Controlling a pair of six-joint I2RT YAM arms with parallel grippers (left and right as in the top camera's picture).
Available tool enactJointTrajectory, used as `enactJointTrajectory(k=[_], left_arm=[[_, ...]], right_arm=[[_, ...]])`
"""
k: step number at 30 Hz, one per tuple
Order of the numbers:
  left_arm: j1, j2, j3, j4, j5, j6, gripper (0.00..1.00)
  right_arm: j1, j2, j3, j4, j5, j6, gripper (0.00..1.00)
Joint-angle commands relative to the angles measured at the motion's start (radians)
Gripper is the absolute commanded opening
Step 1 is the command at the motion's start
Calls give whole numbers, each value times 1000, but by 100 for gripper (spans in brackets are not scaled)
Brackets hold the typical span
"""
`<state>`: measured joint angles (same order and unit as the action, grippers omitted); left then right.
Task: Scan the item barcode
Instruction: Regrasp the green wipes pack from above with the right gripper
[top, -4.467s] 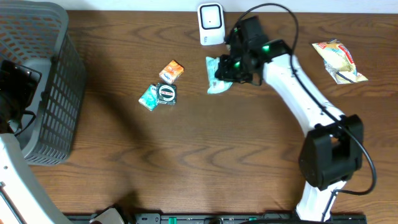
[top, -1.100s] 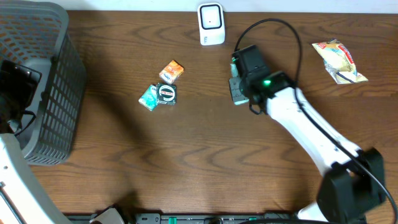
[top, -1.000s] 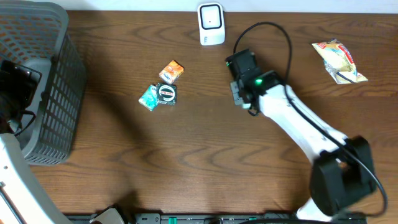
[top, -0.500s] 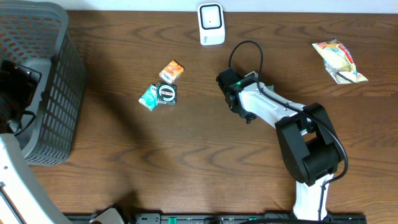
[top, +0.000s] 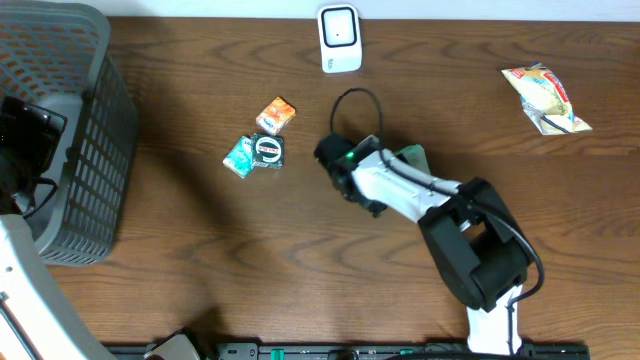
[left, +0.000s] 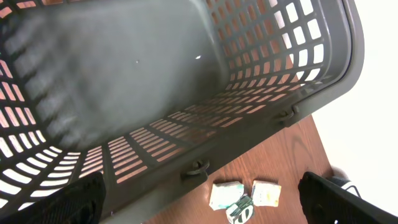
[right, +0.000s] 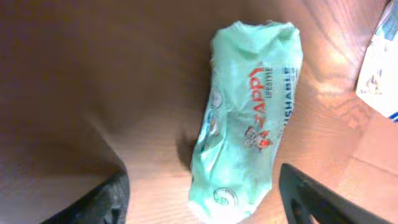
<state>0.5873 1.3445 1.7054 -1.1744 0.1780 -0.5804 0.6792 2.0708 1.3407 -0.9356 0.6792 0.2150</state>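
Hovering, my right gripper (right: 214, 198) is spread wide, pinching nothing; the green wipes pack (right: 249, 118) lies loose between its fingers. This looks like set-down; next I lift clear.

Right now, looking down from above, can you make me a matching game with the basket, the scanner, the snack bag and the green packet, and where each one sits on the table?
Things:
1. basket
2. scanner
3. snack bag
4. green packet

Places on the table:
A. near the middle
B. back right
C. left end
D. middle of the back edge

Pairs: 1-C, 2-D, 3-B, 4-A
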Motion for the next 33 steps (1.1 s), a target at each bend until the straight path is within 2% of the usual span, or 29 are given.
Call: enactJointTrajectory(k=[1, 7, 11, 13, 17, 20, 21, 24, 25, 30, 33], left_arm=[[3, -7, 14, -2, -5, -8, 97], [3, -7, 14, -2, -5, -8, 98], [3, -7, 14, -2, -5, -8, 98], [3, -7, 14, -2, -5, -8, 98], [3, -7, 14, -2, -5, -8, 98], [3, -7, 14, -2, -5, -8, 98], [3, -7, 14, -2, -5, -8, 98], [3, -7, 14, -2, -5, -8, 98], [3, -7, 14, -2, -5, -8, 98], [3, -7, 14, -2, -5, -8, 98], [3, -7, 14, -2, -5, -8, 98]], right_arm=[[48, -3, 75, -42, -145, 5, 76], [44, -3, 248, -144, -316, 5, 80], [-1, -3, 372, -240, -325, 9, 94], [-45, -3, 425, -274, -350, 9, 95], [-152, -3, 462, -286, -467, 8, 88], [-241, -3, 461, -309, -586, 8, 88], [-266, -3, 461, -327, -621, 8, 81], [-330, -2, 460, -367, -644, 8, 47], [-349, -2, 453, -367, -642, 8, 44], [-398, -2, 396, -328, -646, 8, 62], [-404, -2, 322, -258, -650, 5, 62]])
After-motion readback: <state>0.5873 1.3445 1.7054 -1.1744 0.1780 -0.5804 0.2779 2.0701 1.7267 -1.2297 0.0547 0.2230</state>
